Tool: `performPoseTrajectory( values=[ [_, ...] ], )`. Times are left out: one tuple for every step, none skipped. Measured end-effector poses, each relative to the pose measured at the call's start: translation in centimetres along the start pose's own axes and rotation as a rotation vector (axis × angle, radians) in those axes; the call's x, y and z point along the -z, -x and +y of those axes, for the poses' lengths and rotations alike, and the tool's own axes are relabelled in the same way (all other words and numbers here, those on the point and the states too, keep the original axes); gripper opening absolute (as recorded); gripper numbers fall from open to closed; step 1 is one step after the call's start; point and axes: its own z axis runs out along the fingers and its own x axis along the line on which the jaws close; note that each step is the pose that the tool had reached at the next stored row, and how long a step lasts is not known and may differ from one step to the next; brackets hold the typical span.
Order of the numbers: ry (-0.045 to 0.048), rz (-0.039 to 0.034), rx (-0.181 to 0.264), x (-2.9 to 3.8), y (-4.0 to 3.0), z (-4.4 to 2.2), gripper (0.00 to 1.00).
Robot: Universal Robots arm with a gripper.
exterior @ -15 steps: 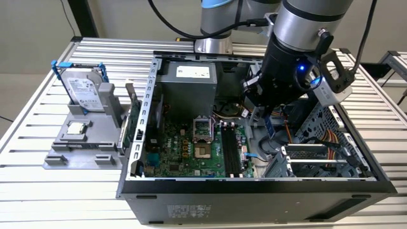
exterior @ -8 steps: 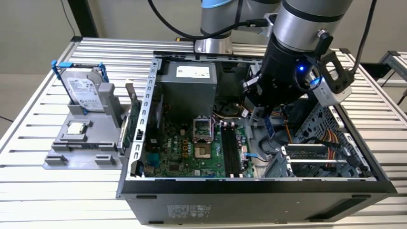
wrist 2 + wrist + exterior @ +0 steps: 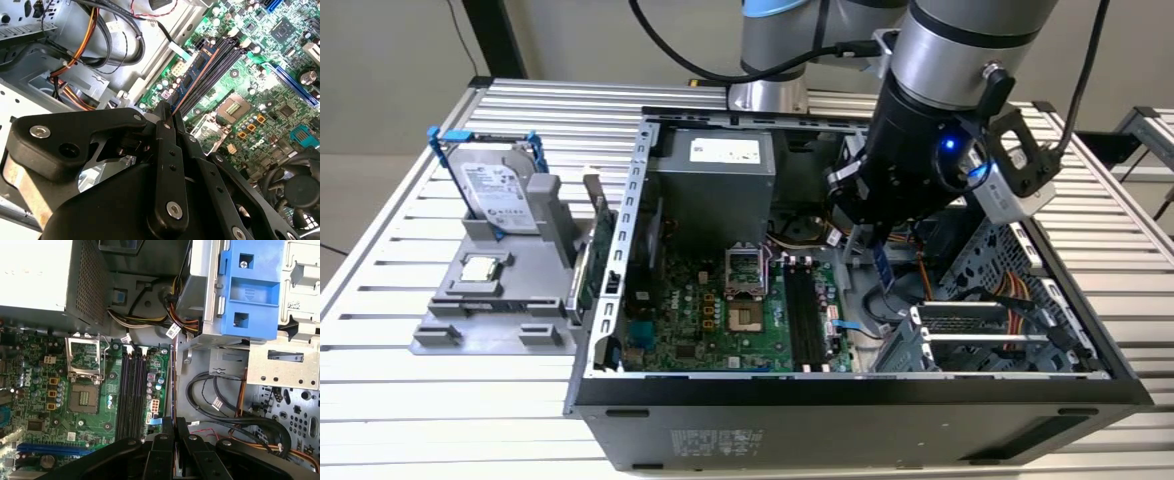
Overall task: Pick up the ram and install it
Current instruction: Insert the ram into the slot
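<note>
Open computer case (image 3: 854, 388) lies on its side on a slatted metal table (image 3: 400, 400), inside facing up

Arm reaches down into the case from the far side. Gripper (image 3: 874, 236) hangs low over the interior, towards the exterior view's right of the green motherboard (image 3: 707, 320)

Fingers (image 3: 167, 150) are pinched together on the ram (image 3: 192, 72) – the stick is clamped by one end, and the rest juts out beyond the fingertips. In the second wrist view its blue label and dark chips show along one face. In the first wrist view it shows edge-on, as a thin line

Ram is held in the air, clear of the board. It runs roughly parallel to the dark memory slots (image 3: 132, 390), off to their side, about over the motherboard's edge where the bare grey case floor starts – not above the slots themselves

Processor socket (image 3: 84, 396), with its metal frame, sits on the other side of the slots from the ram

Black and orange cables (image 3: 215, 400) loop over the case floor beside the gripper. A blue plastic bracket (image 3: 250, 295) is fixed to the drive cage beyond them

Grey power supply (image 3: 714, 185) sits in the exterior view's far left corner of the case

On the exterior view's left, well apart from the case, a silver hard drive (image 3: 496, 188) stands upright in a grey holder (image 3: 467, 322)
</note>
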Motion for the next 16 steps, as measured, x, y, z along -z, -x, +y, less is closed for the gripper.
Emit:
performPoseTrajectory(
  values=[
    [-0.0001, -0.0001, -0.002, -0.01, -0.01, 0.0, 0.0],
    [-0.0001, -0.0002, -0.004, -0.02, -0.01, 0.0, 0.0],
    [-0.0003, -0.0004, -0.007, -0.03, -0.01, 0.0, 0.0],
    [-0.0004, -0.0006, -0.01, -0.04, -0.01, 0.0, 0.0],
    [-0.0005, -0.0009, -0.015, -0.05, -0.01, 0.0, 0.0],
    [-0.0007, -0.0011, -0.019, -0.06, -0.01, 0.0, 0.0],
    [-0.001, -0.0014, -0.024, -0.07, -0.01, 0.0, 0.0],
    [-0.0011, -0.0016, -0.027, -0.09, -0.01, 0.0, 0.0],
    [-0.0011, -0.0017, -0.03, -0.12, -0.01, 0.0, 0.0],
    [-0.0011, -0.0018, -0.031, -0.16, -0.02, -0.01, 0.0],
    [-0.0013, -0.0019, -0.032, -0.18, -0.02, -0.01, 0.0],
    [-0.0014, -0.0019, -0.033, -0.21, -0.02, -0.01, 0.0],
    [-0.0015, -0.002, -0.035, -0.24, -0.02, -0.01, 0.0],
    [-0.0016, -0.002, -0.035, -0.27, -0.02, -0.02, 0.0],
    [-0.0016, -0.0021, -0.036, -0.3, -0.02, -0.02, 0.0],
    [-0.0017, -0.0021, -0.037, -0.33, -0.02, -0.02, 0.0]
  ],
)
